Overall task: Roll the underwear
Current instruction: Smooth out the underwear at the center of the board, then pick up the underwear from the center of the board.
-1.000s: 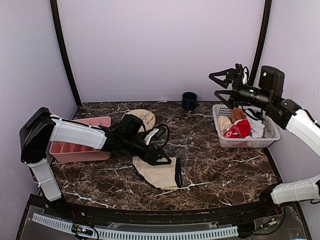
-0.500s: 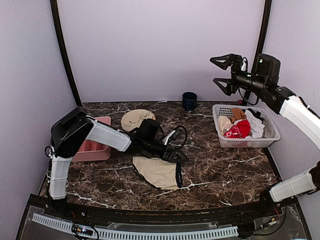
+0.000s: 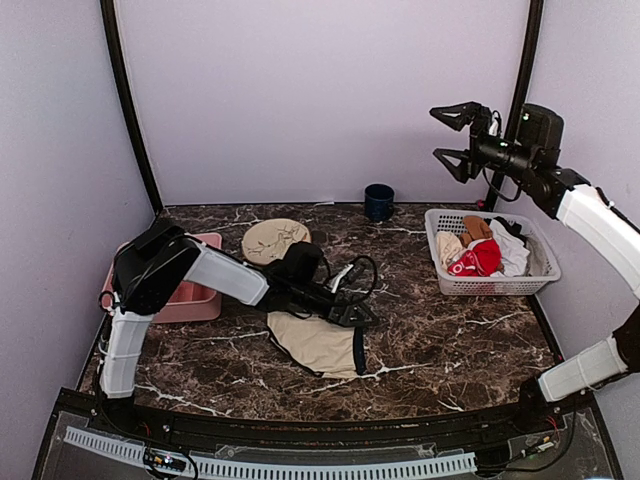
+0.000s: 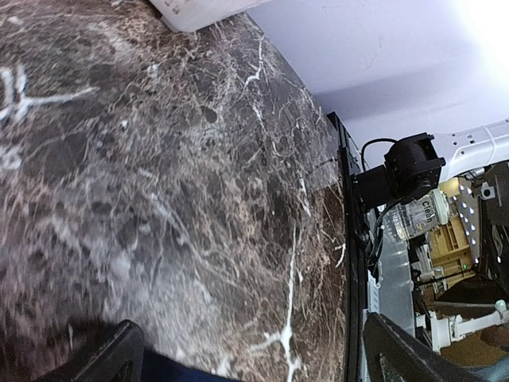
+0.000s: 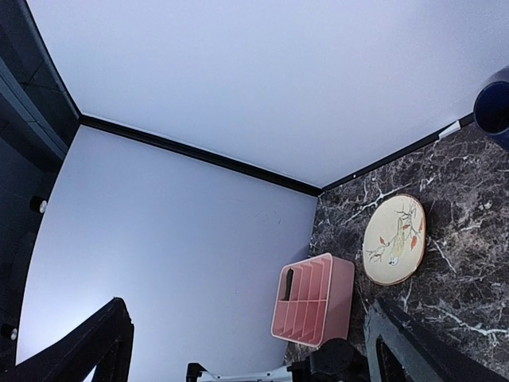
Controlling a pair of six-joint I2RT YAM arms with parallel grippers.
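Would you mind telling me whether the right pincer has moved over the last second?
Yes. The right pincer has risen and drifted slightly to the right, so it now hangs higher above the white basket, with its jaws open.

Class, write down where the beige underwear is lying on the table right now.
In the top external view, the underwear lies flat on the marble table, front centre, beside the open left hand and right of the pink tray.
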